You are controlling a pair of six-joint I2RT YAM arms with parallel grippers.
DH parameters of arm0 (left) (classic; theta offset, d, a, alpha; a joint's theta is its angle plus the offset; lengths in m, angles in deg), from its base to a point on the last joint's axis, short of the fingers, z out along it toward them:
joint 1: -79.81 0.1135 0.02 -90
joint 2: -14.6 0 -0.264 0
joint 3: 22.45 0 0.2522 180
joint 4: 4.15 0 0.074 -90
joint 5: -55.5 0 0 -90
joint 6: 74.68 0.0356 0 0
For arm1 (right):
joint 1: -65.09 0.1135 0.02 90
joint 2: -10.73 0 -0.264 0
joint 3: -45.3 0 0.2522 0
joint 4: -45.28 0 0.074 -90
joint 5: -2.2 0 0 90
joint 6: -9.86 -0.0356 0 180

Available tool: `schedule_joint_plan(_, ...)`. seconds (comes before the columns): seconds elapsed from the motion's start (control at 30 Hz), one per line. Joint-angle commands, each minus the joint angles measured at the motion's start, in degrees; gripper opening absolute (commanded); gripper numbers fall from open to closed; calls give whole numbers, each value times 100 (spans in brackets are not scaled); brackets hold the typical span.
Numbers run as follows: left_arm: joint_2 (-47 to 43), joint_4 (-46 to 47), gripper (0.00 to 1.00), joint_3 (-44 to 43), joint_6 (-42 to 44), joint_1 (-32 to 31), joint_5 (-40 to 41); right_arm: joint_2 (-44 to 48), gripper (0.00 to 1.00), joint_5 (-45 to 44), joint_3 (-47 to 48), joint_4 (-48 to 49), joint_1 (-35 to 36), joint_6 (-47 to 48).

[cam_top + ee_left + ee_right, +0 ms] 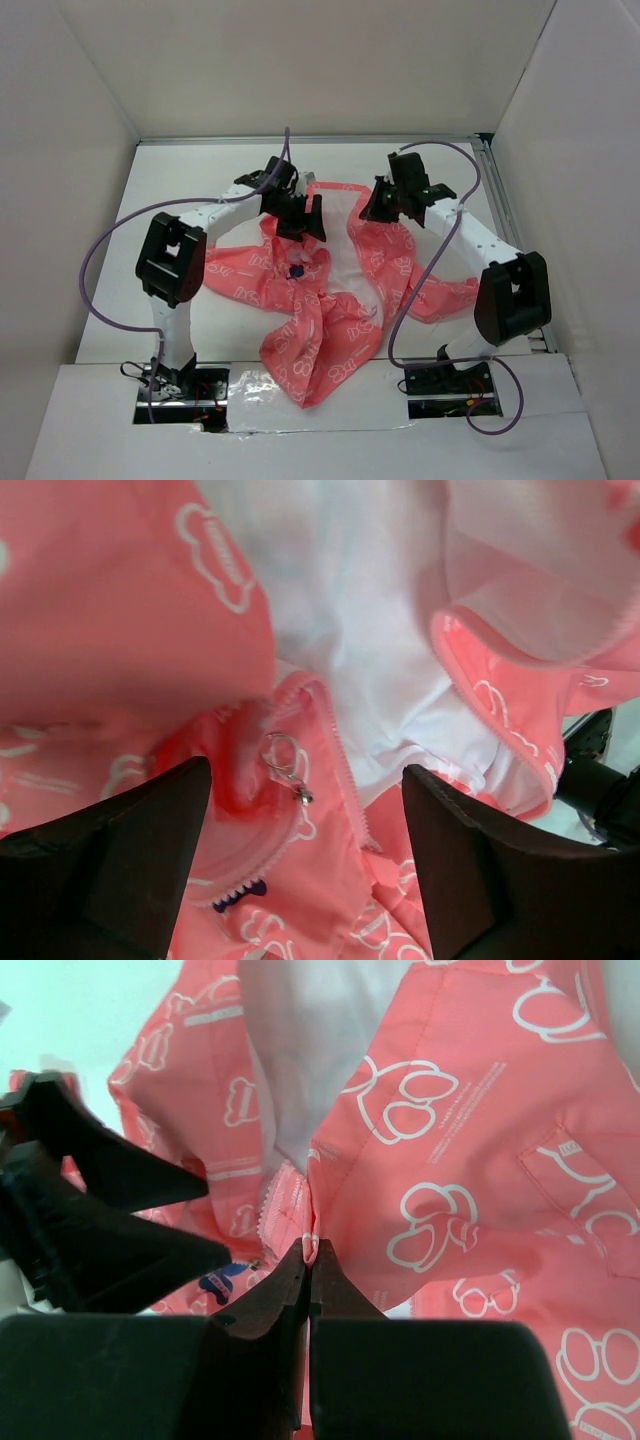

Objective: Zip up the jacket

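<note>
From above, the jacket [320, 330] is lying crumpled on the white desk [180, 180] between the two arms. Its hood is pointing toward the bases, and its front is spreading open at the far end, so the pale lining [340, 250] is showing. The left gripper [300, 225] is hovering over the panel on its own side, just beyond the dark blue chest mark [296, 270]. The right gripper [383, 208] is sitting at the opposite front edge, near the left one but apart from it. White walls [300, 70] are closing in the desk on three sides, though both arms are working mid-desk with bare surface around the cloth. In the left wrist view, the left gripper's fingers [110, 870] are standing wide apart and gripping nothing. The zipper pull [287, 765], a small metal ring and tab, is lying on the fabric between them and slightly ahead. The zipper teeth [345, 770] are running away from it toward the open lining, roughly along the gripper's line of sight. In the right wrist view, the right gripper is pinching fully together on the jacket's front edge at the zipper line, with the left gripper's fingers showing just to its left. The left arm is plainly the nearer to the pull. The coming move probably calls for it to close on the ring and draw it toward the collar after the right one has let go of the edge.
</note>
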Motion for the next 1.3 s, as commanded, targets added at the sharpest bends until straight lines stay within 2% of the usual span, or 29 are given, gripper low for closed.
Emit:
schedule_joint_plan(0.0,-398,-374,90,-432,160,-148,311,190,0,-20,-192,-121,-79,-13)
schedule_joint_plan(0.03,-390,-488,97,-503,195,-149,400,226,0,15,-227,-112,-88,4)
schedule_joint_plan(0.2,-117,-1675,97,-751,222,-140,962,262,1,104,-342,-182,-106,57)
schedule_joint_plan(0.47,-548,-1483,89,426,-85,-192,787,332,1,271,-588,11,-53,4)
schedule_joint_plan(0.57,-425,-1325,77,611,-208,-202,639,306,1,315,-641,20,79,31)
schedule_joint_plan(0.6,-407,-1203,67,682,-235,-175,542,306,1,280,-649,3,131,39)
schedule_joint_plan(0.63,-399,-993,62,743,-270,-149,463,271,1,158,-667,-41,227,39)
schedule_joint_plan(0.7,-390,-842,55,796,-323,-123,138,200,3,87,-658,-129,307,48)
schedule_joint_plan(0.73,-407,-650,55,823,-332,-105,59,157,3,17,-711,-138,368,48)
schedule_joint_plan(0.77,-451,-595,55,814,-358,-105,-12,130,3,-19,-728,-147,369,40)
schedule_joint_plan(0.8,-460,-551,61,779,-358,-96,-39,112,4,-54,-746,-164,386,31)
schedule_joint_plan(0.87,-495,-603,66,578,-393,-61,-65,95,6,-81,-781,-165,387,13)
schedule_joint_plan(1.0,-793,-806,83,454,-385,53,-293,-54,8,-283,-782,-305,387,13)
schedule_joint_plan(1.03,-994,-832,97,532,-341,53,-355,-116,14,-318,-773,-331,369,4)
schedule_joint_plan(1.1,-1285,-867,99,612,-358,62,-276,-204,18,-275,-746,-349,387,-48)
schedule_joint_plan(1.17,-1365,-832,99,717,-489,167,-284,-169,26,-231,-746,-314,369,-66)
schedule_joint_plan(1.27,-1199,-867,99,639,-691,325,-241,-143,32,-213,-554,-322,369,-48)
